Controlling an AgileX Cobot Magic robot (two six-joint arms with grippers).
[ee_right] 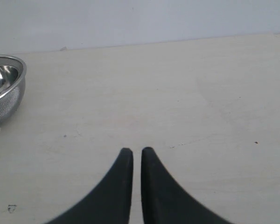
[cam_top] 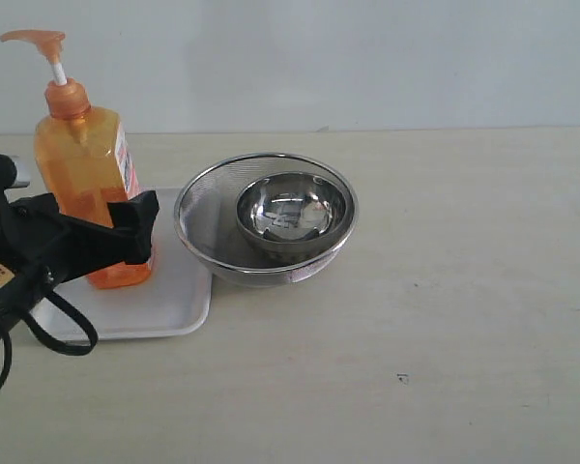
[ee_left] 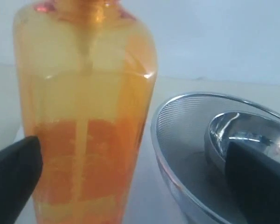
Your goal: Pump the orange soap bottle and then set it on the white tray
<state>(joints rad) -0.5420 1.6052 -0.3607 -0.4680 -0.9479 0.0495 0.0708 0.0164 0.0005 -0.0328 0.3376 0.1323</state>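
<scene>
The orange soap bottle (cam_top: pixel 82 159) stands upright on the white tray (cam_top: pixel 169 304) at the left of the table, its pump head raised. My left gripper (cam_top: pixel 111 230) is open, and its black fingers (cam_top: pixel 140 224) straddle the lower half of the bottle. In the left wrist view the orange soap bottle (ee_left: pixel 84 116) fills the frame close to one finger, the other finger (ee_left: pixel 259 184) stands far off it, and a strip of the white tray (ee_left: pixel 142 198) shows beside it. The right gripper (ee_right: pixel 136 150) is shut on nothing above bare table.
A round steel mesh strainer (cam_top: pixel 195 208) with a shiny steel bowl (cam_top: pixel 290 213) inside sits right beside the tray's right edge; the strainer (ee_right: pixel 7 88) also shows in the right wrist view. A black cable (cam_top: pixel 53 333) loops over the tray's front.
</scene>
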